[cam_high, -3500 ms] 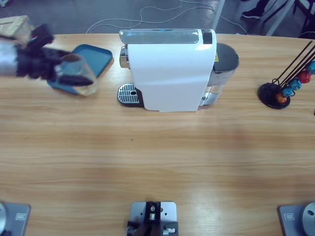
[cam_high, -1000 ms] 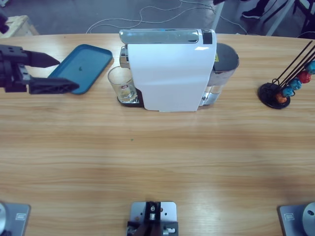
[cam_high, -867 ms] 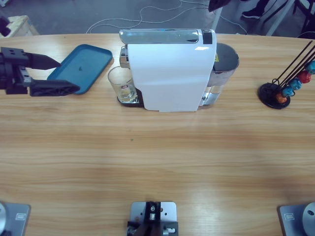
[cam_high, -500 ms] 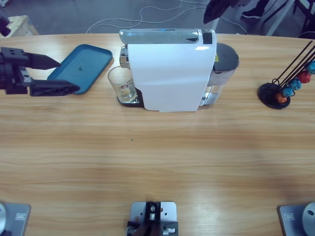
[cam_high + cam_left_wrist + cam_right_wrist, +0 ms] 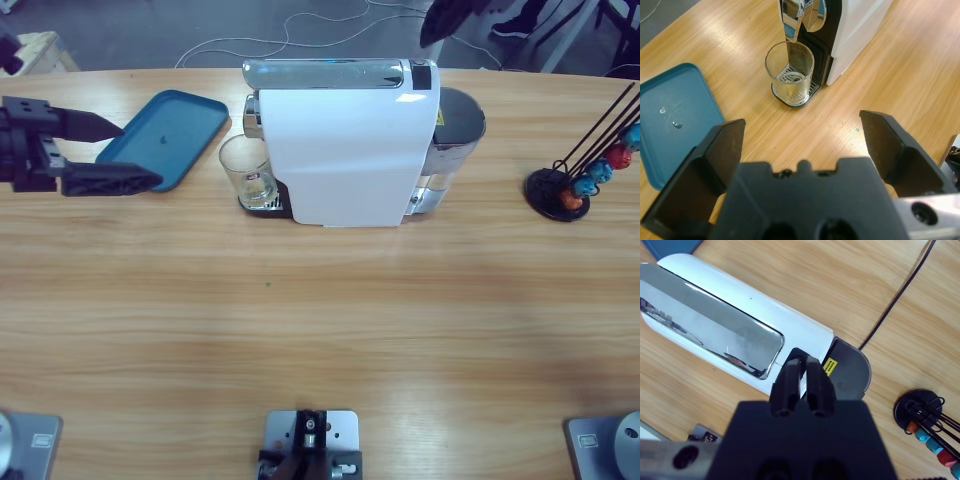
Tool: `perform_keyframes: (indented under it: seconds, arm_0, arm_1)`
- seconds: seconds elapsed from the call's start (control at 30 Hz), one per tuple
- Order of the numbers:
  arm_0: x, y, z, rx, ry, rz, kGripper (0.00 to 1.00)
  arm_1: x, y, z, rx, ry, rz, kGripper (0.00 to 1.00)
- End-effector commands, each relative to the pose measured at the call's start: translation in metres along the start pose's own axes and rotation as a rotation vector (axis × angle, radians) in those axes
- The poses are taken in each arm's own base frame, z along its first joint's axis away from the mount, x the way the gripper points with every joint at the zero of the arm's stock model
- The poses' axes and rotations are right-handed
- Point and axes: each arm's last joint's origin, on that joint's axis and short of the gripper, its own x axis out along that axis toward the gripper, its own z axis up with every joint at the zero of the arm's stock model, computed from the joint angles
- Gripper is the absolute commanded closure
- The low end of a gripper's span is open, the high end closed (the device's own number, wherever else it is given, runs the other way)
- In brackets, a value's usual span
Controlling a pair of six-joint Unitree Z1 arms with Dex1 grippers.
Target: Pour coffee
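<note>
A clear glass (image 5: 248,172) (image 5: 789,70) stands on the drip grate of the white coffee machine (image 5: 345,140), under its chrome spout (image 5: 792,15). The grate shows through the glass, and no coffee is in view. My left gripper (image 5: 135,153) (image 5: 802,125) hovers open to the left of the glass, apart from it, with nothing between its jaws. My right gripper (image 5: 802,364) is shut and empty, high above the machine's top near its black end (image 5: 845,370). In the high view the right arm (image 5: 450,18) shows only as a dark shape at the top edge.
A blue tray (image 5: 175,130) (image 5: 670,115) lies left of the machine, partly under my left gripper. A black capsule stand (image 5: 570,190) (image 5: 922,415) with coloured capsules stands at the far right. A cable (image 5: 900,295) runs behind the machine.
My left gripper has set the glass on the drip grate, let go and drawn back left, open. In the last second only the right arm's dark shape has moved a little at the top edge.
</note>
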Motion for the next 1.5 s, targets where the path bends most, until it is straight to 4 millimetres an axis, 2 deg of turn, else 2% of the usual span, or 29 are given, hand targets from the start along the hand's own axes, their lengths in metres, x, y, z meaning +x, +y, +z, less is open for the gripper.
perform_keyframes:
  seconds: [0.03, 0.6, 0.73, 0.77, 0.8, 0.87, 0.9, 0.93, 0.97, 1.13, 1.5]
  arm_0:
    - [0.013, 0.000, -0.012, -0.026, 0.067, -0.008, 0.014]
    - [0.015, 0.001, -0.012, -0.031, 0.074, -0.009, 0.013]
    - [0.015, 0.001, -0.013, -0.031, 0.074, -0.009, 0.013]
    - [0.015, 0.001, -0.013, -0.031, 0.074, -0.009, 0.013]
    - [0.015, 0.001, -0.013, -0.030, 0.072, -0.009, 0.013]
    - [0.013, 0.000, -0.012, -0.028, 0.066, -0.007, 0.013]
    - [0.012, 0.000, -0.012, -0.028, 0.065, -0.006, 0.013]
    - [0.012, 0.000, -0.012, -0.027, 0.064, -0.005, 0.013]
    - [0.012, 0.000, -0.012, -0.027, 0.062, -0.005, 0.013]
    - [0.007, -0.001, -0.008, -0.020, 0.043, 0.001, 0.013]
    - [0.004, -0.002, -0.009, -0.018, 0.038, 0.003, 0.018]
  arm_1:
    - [0.043, -0.008, -0.001, 0.024, 0.113, -0.024, 1.000]
    - [0.052, -0.009, -0.003, 0.020, 0.136, -0.031, 1.000]
    - [0.054, -0.008, -0.008, 0.018, 0.160, -0.034, 1.000]
    - [0.051, -0.008, -0.009, 0.017, 0.157, -0.038, 1.000]
    - [0.039, -0.007, -0.008, 0.012, 0.128, -0.037, 1.000]
    - [0.004, -0.001, -0.004, -0.007, 0.030, -0.024, 1.000]
    - [-0.013, 0.003, -0.003, -0.014, -0.019, -0.016, 0.643]
    - [-0.027, 0.007, -0.003, -0.020, -0.049, -0.009, 0.094]
    - [-0.033, 0.010, -0.005, -0.018, -0.054, -0.008, 0.002]
    - [-0.029, 0.011, -0.011, -0.004, -0.010, -0.010, 0.000]
    - [-0.028, 0.012, -0.010, -0.005, -0.008, -0.012, 0.000]
